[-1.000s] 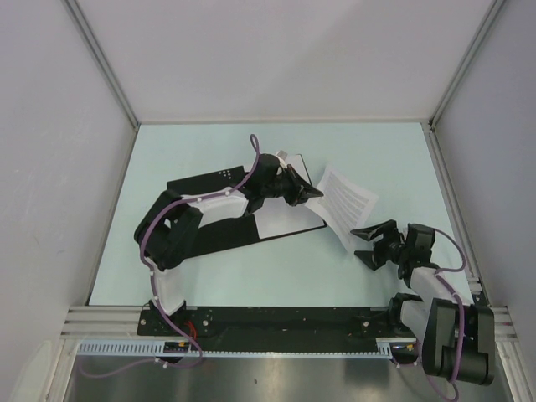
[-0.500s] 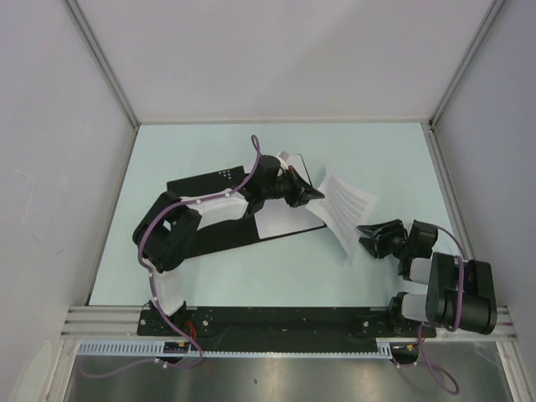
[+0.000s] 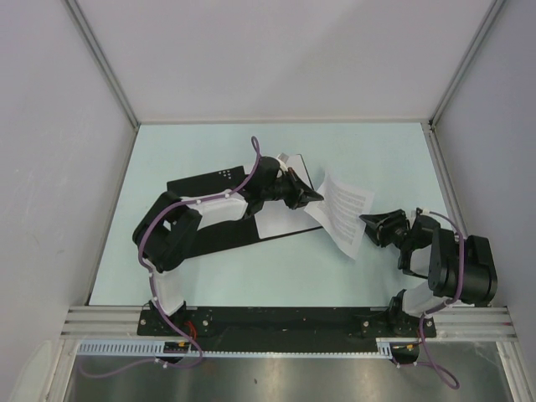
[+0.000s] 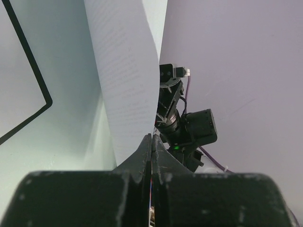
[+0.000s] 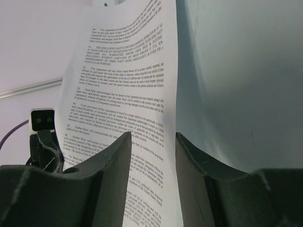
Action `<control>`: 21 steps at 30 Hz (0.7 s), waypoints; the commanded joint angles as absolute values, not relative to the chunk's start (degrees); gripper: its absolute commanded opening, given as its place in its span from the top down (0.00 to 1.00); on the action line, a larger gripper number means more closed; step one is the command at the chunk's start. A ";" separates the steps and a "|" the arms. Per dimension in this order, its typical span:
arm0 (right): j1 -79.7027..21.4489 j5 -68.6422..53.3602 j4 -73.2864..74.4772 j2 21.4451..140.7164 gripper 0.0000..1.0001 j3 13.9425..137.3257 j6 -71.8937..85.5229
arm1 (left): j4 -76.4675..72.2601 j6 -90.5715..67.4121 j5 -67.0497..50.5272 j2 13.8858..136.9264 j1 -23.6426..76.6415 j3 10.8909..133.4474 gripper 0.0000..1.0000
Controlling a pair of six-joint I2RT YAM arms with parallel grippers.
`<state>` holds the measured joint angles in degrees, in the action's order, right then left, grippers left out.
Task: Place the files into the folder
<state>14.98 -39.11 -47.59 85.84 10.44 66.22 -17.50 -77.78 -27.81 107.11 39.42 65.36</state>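
Observation:
The folder (image 3: 213,239) lies open and black side up left of centre, with one white file (image 3: 285,222) flat on it. A second file (image 3: 345,213), a printed sheet, is lifted off the table to its right. My left gripper (image 3: 311,196) is shut on that sheet's left edge; in the left wrist view the sheet (image 4: 125,71) rises from the shut gripper (image 4: 151,137). My right gripper (image 3: 369,226) is at the sheet's right edge. In the right wrist view the printed sheet (image 5: 123,71) passes through the gripper (image 5: 152,135), whose jaws stand apart.
The pale green table (image 3: 377,151) is boxed in by grey walls, with metal posts at the back corners (image 3: 431,126). The left arm (image 3: 176,226) lies across the folder. The right arm's elbow (image 3: 465,272) sits close to the right wall.
My right gripper has moved along the printed sheet's right edge and its jaws have narrowed. The left gripper stays shut on the sheet, which shifted slightly.

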 commanded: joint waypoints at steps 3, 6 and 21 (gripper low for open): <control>14.94 -38.67 -50.98 88.77 0.52 10.99 63.29 | -19.07 -77.26 -29.88 105.12 39.73 66.44 1.00; 15.12 -38.15 -51.67 90.44 0.56 11.69 61.61 | -19.42 -77.34 -29.97 105.12 39.73 66.10 1.00; 12.57 -39.73 -33.51 79.91 1.00 30.57 42.65 | -5.21 -52.94 -19.88 95.81 40.96 60.65 0.39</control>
